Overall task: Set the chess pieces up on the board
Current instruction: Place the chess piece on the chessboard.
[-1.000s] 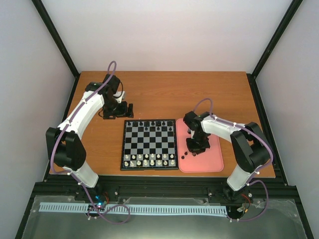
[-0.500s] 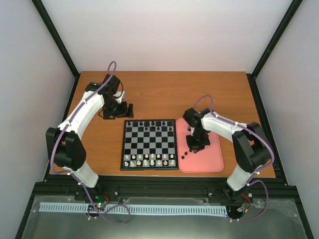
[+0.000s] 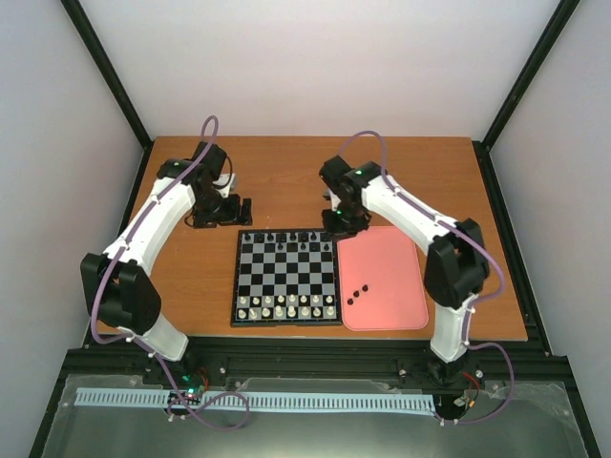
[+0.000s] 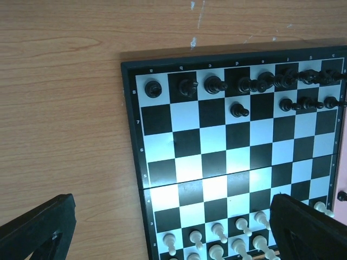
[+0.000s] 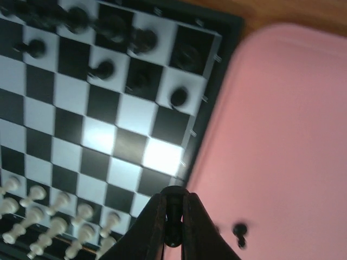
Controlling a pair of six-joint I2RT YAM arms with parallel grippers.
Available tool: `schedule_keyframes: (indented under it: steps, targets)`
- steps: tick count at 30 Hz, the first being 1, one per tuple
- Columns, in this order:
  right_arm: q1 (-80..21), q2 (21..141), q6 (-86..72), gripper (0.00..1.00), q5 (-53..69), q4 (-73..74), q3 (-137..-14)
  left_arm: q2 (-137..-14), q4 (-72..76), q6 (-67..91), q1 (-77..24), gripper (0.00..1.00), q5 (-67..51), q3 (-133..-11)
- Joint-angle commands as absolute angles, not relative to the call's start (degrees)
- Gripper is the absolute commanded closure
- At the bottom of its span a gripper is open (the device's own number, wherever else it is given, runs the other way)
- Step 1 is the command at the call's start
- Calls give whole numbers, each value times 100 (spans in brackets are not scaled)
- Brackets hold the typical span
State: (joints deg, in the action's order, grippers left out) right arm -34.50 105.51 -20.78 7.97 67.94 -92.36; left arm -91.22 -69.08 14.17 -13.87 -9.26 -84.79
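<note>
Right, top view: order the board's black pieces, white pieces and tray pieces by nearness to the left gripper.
From the left gripper:
1. Black pieces, far edge of board.
2. White pieces, board's near edge.
3. Tray pieces, right, on pink tray.

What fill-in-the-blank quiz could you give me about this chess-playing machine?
The right claw is shut on a tiny ____ chess piece.
The tray beside the board is coloured ____.
The near-row pieces are ____.
The loose pieces on the tray number ____.
Missing words: black; pink; white; three.
</note>
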Motion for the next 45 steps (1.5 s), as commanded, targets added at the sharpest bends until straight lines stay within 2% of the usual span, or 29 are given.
schedule_keyframes:
  steps: [1,10,19,45]
  targets:
    - [-3735,11297,-1913,93,991,7046,-10202,-8857,-7128,1514,-1340,0,-590,-8579]
    - [-4123,12356,-1874,92,1386,7093,-11452,-8327,-6821,1838,-245,0,-1162,-7922]
    - [-4329,13127,-1779,92,1677,7286,-12288,-8336,-6740,1851,-158,0,-1162,-7773]
    - [-4368,13737,-1842,90,1519,7064,-12422,-8508,-6679,1792,-155,0,-1362,-7839]
